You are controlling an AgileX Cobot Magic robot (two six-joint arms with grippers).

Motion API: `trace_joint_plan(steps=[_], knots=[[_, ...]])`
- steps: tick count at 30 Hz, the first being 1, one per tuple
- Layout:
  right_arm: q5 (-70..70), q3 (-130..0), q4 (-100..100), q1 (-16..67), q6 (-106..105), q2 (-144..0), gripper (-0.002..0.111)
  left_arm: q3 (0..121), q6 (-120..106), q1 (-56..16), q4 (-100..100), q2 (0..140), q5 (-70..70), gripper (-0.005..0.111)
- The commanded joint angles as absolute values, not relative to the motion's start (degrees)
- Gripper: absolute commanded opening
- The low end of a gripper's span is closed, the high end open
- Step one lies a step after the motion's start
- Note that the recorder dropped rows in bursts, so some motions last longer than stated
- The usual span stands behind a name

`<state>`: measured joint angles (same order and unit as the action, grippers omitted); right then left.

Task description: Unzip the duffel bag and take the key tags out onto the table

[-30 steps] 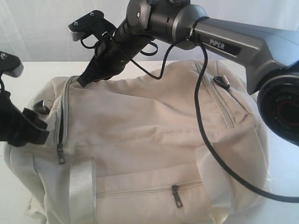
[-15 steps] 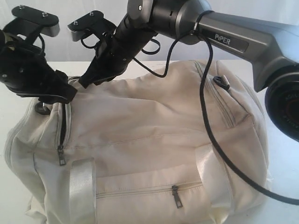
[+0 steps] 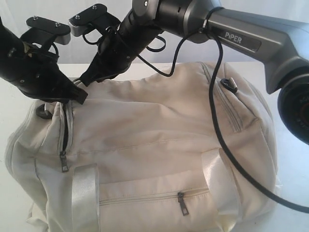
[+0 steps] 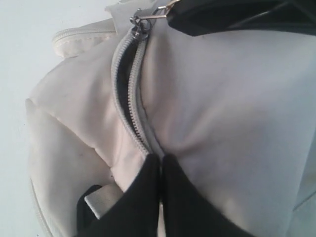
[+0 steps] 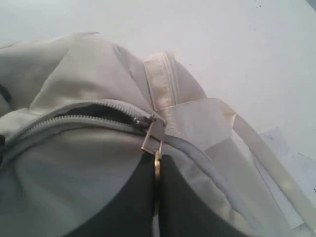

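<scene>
Duffel bag (image 3: 154, 145), cream-white and bulging, lies on the white table (image 3: 294, 169) and fills most of the exterior view, with two shiny webbing straps (image 3: 84, 198) running down its near face beside a closed pocket zipper (image 3: 181, 203). Both arms meet at the bag's upper left end. The right claw (image 5: 157, 159) is closed on a metal zipper pull (image 5: 152, 138), the tab pinched between the two dark fingertips right at the slider. In the exterior view this claw (image 3: 89, 79) reaches across from the right and comes down onto the bag's top edge. The zipper (image 4: 126, 84) behind that slider stands partly open, a narrow dark slit showing between the grey teeth. The left claw (image 4: 160, 159) sits at the other end of that slit with its fingertips pinching a fold of the fabric at the zipper line. In the exterior view the left claw (image 3: 79, 96) sits just below and beside the right one, close but not touching. A black cable (image 3: 217, 140) hangs from the right arm and drapes over the bag's right half.
</scene>
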<state>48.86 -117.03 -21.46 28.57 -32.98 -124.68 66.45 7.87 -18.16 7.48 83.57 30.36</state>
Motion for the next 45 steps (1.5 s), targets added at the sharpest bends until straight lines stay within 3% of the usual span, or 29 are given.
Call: trace_joint_plan(steps=[1, 34, 36, 38, 39, 41, 45], knots=[[48.28, -117.28, -20.47, 27.96, -32.68, -124.06, 0.0, 66.8, 7.78, -17.81, 8.33, 83.37, 32.56, 0.0], [47.86, -117.28, -8.07, 25.39, -20.31, -124.16, 0.0, 66.8, 9.44, -17.81, 11.37, 83.37, 34.56, 0.0], [47.86, -117.28, -8.62, 25.39, -20.31, -124.16, 0.0, 67.7, 9.56, -17.81, 10.06, 83.37, 34.91, 0.006], [47.72, -117.28, -9.63, 25.39, -20.31, -124.16, 0.0, 69.45, 8.62, -17.81, 8.39, 83.37, 35.9, 0.033], [47.5, -117.28, -9.75, 25.39, -20.31, -124.16, 0.0, 69.81, 6.9, -17.81, 7.39, 83.37, 35.6, 0.057], [47.5, -117.28, -10.72, 25.39, -20.5, -124.16, 0.0, 69.96, 3.97, -17.81, 4.53, 83.37, 32.95, 0.078], [47.5, -117.28, -12.32, 25.39, -20.68, -124.16, 0.0, 69.96, 1.0, -17.81, -0.55, 83.45, 28.47, 0.064]])
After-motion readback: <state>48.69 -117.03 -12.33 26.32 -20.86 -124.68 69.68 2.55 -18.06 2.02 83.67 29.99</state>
